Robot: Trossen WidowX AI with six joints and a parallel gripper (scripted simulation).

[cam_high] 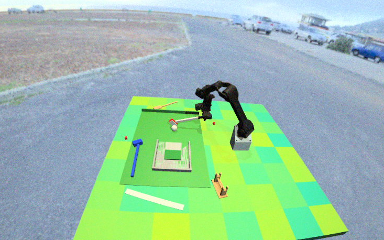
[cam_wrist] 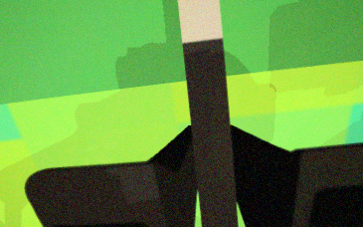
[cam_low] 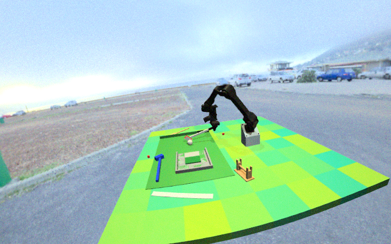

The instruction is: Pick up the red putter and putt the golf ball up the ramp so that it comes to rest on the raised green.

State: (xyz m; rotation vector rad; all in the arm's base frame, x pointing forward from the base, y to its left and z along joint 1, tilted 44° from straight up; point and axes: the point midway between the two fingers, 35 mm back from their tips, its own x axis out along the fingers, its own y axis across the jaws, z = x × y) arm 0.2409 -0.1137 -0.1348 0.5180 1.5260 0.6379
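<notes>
My gripper (cam_high: 204,118) (cam_low: 213,128) (cam_wrist: 207,131) is shut on the dark grip of the red putter, above the far right edge of the green mat. The putter's pale shaft (cam_high: 187,119) (cam_low: 199,133) (cam_wrist: 201,20) slants down to the left, ending in a red and white head (cam_high: 173,121) (cam_low: 187,137). The head is just behind the white golf ball (cam_high: 174,128) (cam_low: 189,142); I cannot tell whether they touch. The ball is on the mat, on the far side of the ramp (cam_high: 173,145) (cam_low: 192,153). The raised green (cam_high: 172,154) (cam_low: 193,159) lies inside low walls.
A blue mallet (cam_high: 134,157) (cam_low: 158,170) lies left of the ramp. A dark wall (cam_high: 169,111) (cam_low: 172,135) edges the mat's far end. A wooden stand (cam_high: 220,191) (cam_low: 245,174) is near right; a white strip (cam_high: 154,199) (cam_low: 181,195) lies in front.
</notes>
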